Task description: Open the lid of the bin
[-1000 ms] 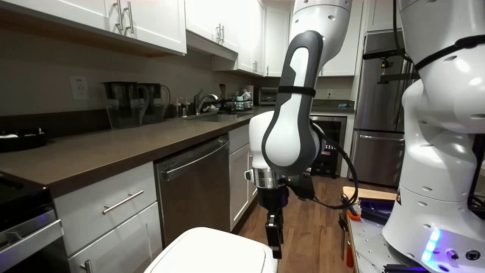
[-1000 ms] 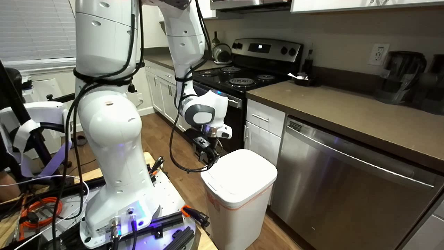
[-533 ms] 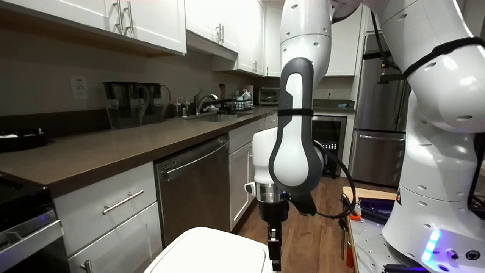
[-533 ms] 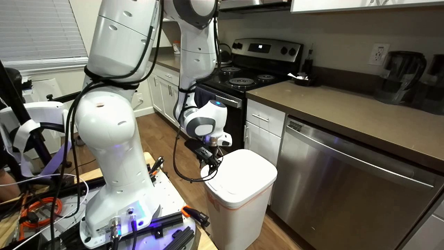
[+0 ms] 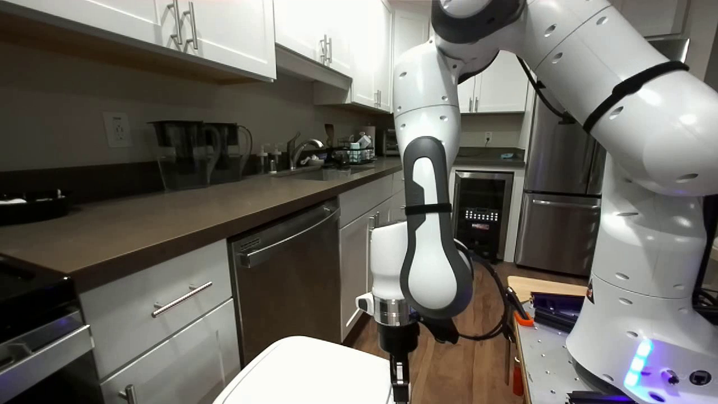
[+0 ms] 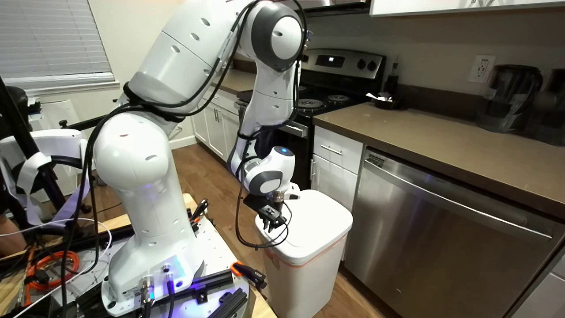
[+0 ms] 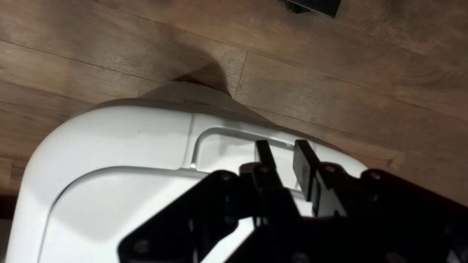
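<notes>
The white bin stands upright on the floor with its flat white lid lying shut on top. The lid also shows in an exterior view, cut off by the lower edge. In the wrist view the lid has a recessed panel near its edge. My gripper is partly open, a gap between its two fingers, with nothing between them. It points down over this recess; whether the tips touch the lid I cannot tell. The gripper shows above the lid's near edge in both exterior views.
A steel dishwasher and a counter stand beyond the bin. The stove is behind the arm. The robot's table, with a black and orange tool at its edge, is beside the bin. A cable loop hangs at the wrist.
The arm has lowered. My gripper has moved down. The lid and the bin have not moved.
</notes>
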You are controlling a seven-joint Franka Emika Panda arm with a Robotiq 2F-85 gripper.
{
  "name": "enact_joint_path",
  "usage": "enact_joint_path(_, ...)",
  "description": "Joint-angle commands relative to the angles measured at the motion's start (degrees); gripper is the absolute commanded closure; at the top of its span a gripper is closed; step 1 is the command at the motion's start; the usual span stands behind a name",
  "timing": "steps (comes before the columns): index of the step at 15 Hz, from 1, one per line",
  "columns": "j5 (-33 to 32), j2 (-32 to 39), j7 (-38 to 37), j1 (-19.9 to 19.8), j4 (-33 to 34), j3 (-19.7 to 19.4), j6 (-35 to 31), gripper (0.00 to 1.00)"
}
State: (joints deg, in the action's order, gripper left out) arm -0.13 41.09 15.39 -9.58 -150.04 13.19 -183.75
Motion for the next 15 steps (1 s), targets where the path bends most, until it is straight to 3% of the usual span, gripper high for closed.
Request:
enact_joint_path(1,-3.9,5.2,-1.8,1.3,3.7,-1.8,-2.9,0.95)
enact_joint_path(3,-5.0,7.2,-1.9,2.0,5.4,-2.5,-3.4,0.99)
enact_joint_path(4,-5.4,8.2,-1.9,2.4,6.2,-2.8,-3.6,0.94)
enact_joint_path(8,-6.1,8.0,-2.2,2.9,6.4,-3.1,-1.6,0.93)
enact_joint_path(15,-1.5,-7.0,-4.3,-1.3,4.5,2.1,24.4,0.94)
